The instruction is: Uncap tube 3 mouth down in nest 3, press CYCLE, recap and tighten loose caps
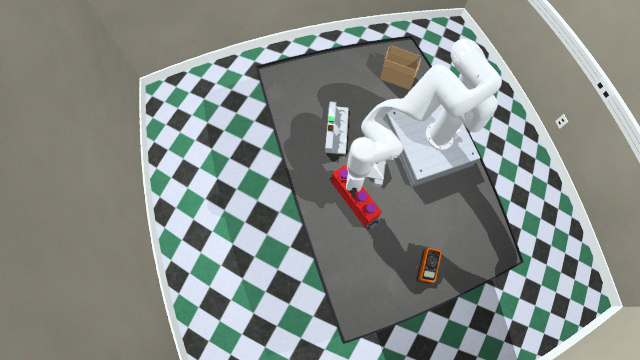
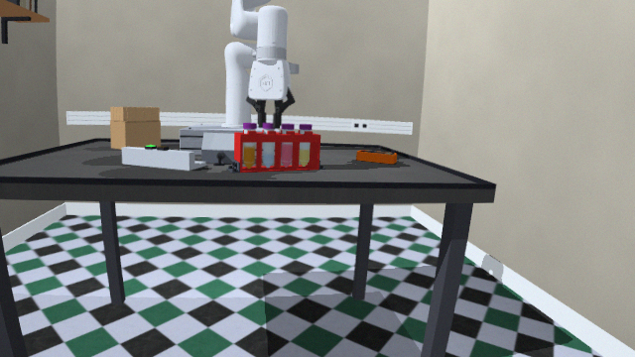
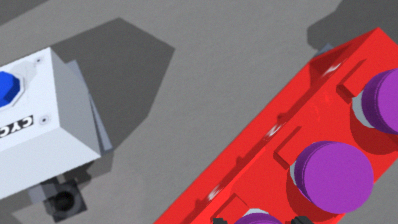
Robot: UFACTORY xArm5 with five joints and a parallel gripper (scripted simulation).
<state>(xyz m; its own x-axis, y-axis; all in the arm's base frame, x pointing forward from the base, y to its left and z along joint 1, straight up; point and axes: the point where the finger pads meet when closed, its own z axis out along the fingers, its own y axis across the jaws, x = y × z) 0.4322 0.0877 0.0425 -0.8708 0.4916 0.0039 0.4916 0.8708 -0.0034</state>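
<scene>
Gripping a purple cap, the hand stands straight down over the red decapping station, fingers closed on the second cap from the left in the exterior view. Which tube number that is cannot be told from these views. All 4 purple caps sit on their tubes in the rack, tubes showing orange, pale blue, pink and yellow liquid.

Wrist view: rack runs diagonally, 2 more caps visible beside the held one, whose top edge shows at the bottom of the frame. White key housing lies well apart to the left, blue CYCLE key at its edge.

Cap tray rests on the tabletop near the rack, its green lamp lit. Cardboard box and orange multimeter sit at opposite ends.
</scene>
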